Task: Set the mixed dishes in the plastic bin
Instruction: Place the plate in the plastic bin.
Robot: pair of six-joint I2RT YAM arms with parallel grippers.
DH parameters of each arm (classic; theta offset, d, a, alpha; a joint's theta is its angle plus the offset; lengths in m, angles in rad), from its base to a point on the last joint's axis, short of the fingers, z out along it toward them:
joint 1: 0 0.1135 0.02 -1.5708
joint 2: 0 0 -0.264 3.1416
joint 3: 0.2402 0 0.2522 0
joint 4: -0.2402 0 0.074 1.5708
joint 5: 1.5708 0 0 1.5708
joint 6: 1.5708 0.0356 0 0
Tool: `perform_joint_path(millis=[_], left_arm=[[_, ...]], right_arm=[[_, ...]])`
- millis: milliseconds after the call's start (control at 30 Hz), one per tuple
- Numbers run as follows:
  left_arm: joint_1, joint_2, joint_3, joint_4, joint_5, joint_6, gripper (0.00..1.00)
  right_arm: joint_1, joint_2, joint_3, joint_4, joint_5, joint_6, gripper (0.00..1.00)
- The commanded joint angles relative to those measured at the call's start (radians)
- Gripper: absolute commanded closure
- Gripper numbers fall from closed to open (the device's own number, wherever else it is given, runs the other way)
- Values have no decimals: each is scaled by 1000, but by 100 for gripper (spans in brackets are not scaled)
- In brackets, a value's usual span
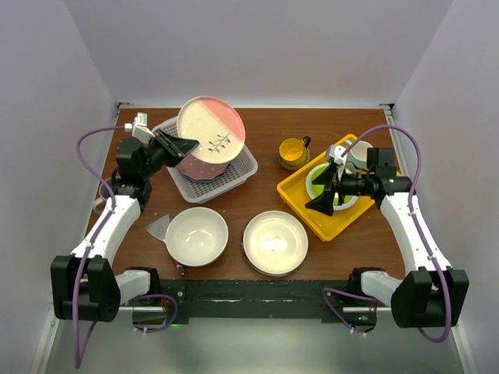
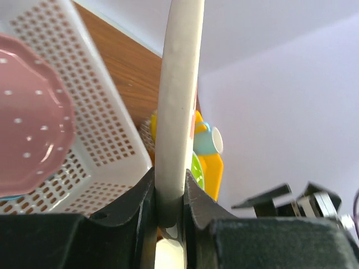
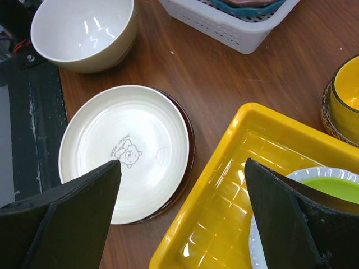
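Because the left gripper (image 1: 185,146) clamps only the rim of the cream-pink plate (image 1: 210,127), held over the plastic bin (image 1: 248,166), the plate may slip and strike the pink dotted plate (image 1: 204,167) inside the bin, though its height above is unclear.

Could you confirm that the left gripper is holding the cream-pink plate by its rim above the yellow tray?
Not quite. The left gripper does hold the cream-pink plate by its rim, but above the white bin, as the top external view shows.
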Motion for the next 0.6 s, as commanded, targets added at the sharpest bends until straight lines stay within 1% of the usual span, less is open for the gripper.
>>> perform_joint_path(millis=[0,33,200,433,467,567], left_arm=[[11,-61,17,82,-187,-72,100],[11,-57,23,65,-228,-78,100],[11,-35,45,-11,-337,-97,100],[11,17,43,-41,-380,-135,100],[11,23,42,-42,-385,-144,100],[11,55,45,-42,-383,-151,100]], right_arm=[[-2,-15,30,4,-25,-2,4],[-2,-15,29,3,-25,-4,4],[-2,-15,27,10,-23,-1,4],[-2,-14,26,15,-22,4,4],[-28,-14,24,13,-22,4,4],[-29,-14,24,13,-20,5,4]])
